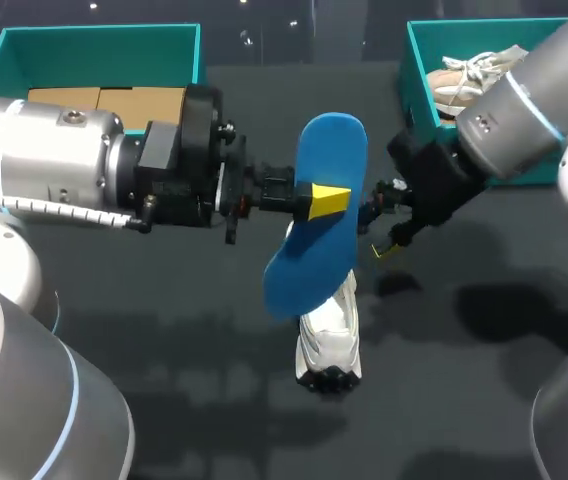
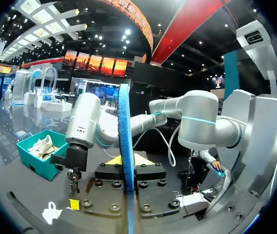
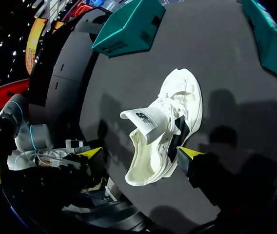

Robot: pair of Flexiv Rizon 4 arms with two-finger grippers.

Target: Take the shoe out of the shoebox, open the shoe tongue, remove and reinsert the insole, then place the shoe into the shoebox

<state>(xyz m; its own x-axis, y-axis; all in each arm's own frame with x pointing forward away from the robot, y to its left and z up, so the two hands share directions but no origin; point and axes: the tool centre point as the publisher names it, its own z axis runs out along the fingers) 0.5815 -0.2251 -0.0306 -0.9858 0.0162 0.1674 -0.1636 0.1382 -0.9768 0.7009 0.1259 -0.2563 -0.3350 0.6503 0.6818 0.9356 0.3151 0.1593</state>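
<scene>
- The dark table [image 1: 164, 330] carries a teal left shoebox [image 1: 99, 45] at the upper left of the head view. A right shoebox [image 1: 419, 65] at the upper right holds a spare pale shoe [image 1: 464, 78].
- Progress, as I judge it: the shoe is out, its tongue is opened and the insole is removed. Reinserting the insole and boxing the shoe remain.
- The left gripper [image 1: 329, 200] is clamped on the blue insole [image 1: 314, 270] at mid-frame, held edge-up above the shoe.
- The right gripper [image 1: 376, 232], just right of the insole, has its fingers spread and grips nothing.
- The white shoe [image 1: 329, 340] lies on the table at lower centre. Its tongue [image 3: 141, 119] is lifted and the mouth gapes.
</scene>
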